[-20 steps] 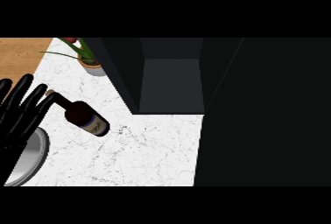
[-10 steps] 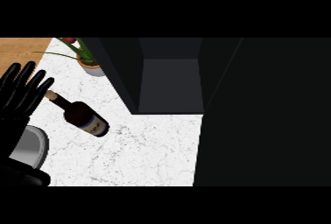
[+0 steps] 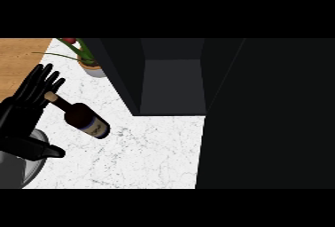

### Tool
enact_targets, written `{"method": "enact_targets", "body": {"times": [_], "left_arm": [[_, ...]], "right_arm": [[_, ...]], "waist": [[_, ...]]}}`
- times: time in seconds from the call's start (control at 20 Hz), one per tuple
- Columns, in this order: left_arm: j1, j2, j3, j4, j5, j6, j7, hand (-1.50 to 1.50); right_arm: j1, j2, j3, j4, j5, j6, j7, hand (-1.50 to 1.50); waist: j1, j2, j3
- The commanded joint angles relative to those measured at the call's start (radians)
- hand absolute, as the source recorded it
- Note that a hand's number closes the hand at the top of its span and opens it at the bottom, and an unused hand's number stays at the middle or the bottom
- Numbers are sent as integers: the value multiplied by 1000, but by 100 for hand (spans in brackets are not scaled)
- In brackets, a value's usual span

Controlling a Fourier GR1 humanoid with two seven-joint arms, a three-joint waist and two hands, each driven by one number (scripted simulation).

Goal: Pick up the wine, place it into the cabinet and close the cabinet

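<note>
White marbled counter (image 3: 150, 159) fills the lower middle of the head view, and off at its far-left upper corner a strip of wooden surface (image 3: 20, 62) shows. Starting left of the wine bottle (image 3: 83, 117): the left hand (image 3: 29, 104) comes in from the left edge, black, its fingers (image 3: 40, 80) straight and spread, pointing up and away, while the thumb (image 3: 39, 150) sticks out to the right below the bottle. The fingers are not curled round anything; the hand sits just beside the bottle's corked neck (image 3: 53, 98), and whether it touches the cork I cannot tell. Under the hand, at the lower-left corner, a grey rounded object (image 3: 20, 170) peeks out, partly covered; what it is I cannot tell. Now the wine bottle itself: dark glass, standing upright on the counter, seen from above, neck toward the hand at upper left, base with a pale label (image 3: 98, 130) toward lower right. It is outside the cabinet, on the marble to the cabinet's left. Above the bottle stands a small potted plant (image 3: 88, 60) with green leaves and a touch of red, close to the cabinet's left wall. Right of the bottle, the dark cabinet (image 3: 173, 80) stands open, its grey inner floor showing. Further right, a broad black panel (image 3: 268, 115) covers the rest of the view. The right hand shows nowhere.
</note>
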Motion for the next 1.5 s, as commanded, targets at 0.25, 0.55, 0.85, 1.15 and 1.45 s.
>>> {"method": "enact_targets", "body": {"times": [0.25,0.55,0.85,1.15,1.45], "left_arm": [[-26,31,16,301,-108,-94,-186,-150],[-142,38,8,631,-234,-120,-418,-150],[-174,11,-36,789,-331,-105,-576,-150],[-194,64,-34,990,-382,-167,-755,-150],[-277,60,-36,1190,-409,-171,-827,-150]], "right_arm": [[-29,27,46,-55,22,-26,68,-150],[30,19,-20,-77,-48,17,35,-150],[-15,5,-80,-56,-97,33,29,-150],[15,9,-13,-150,-62,19,109,-150],[-82,34,-22,-58,-20,-12,78,-150]], "waist": [[3,0,0],[-11,3,-1],[-4,2,0],[-9,2,-1],[-10,5,-2]]}}
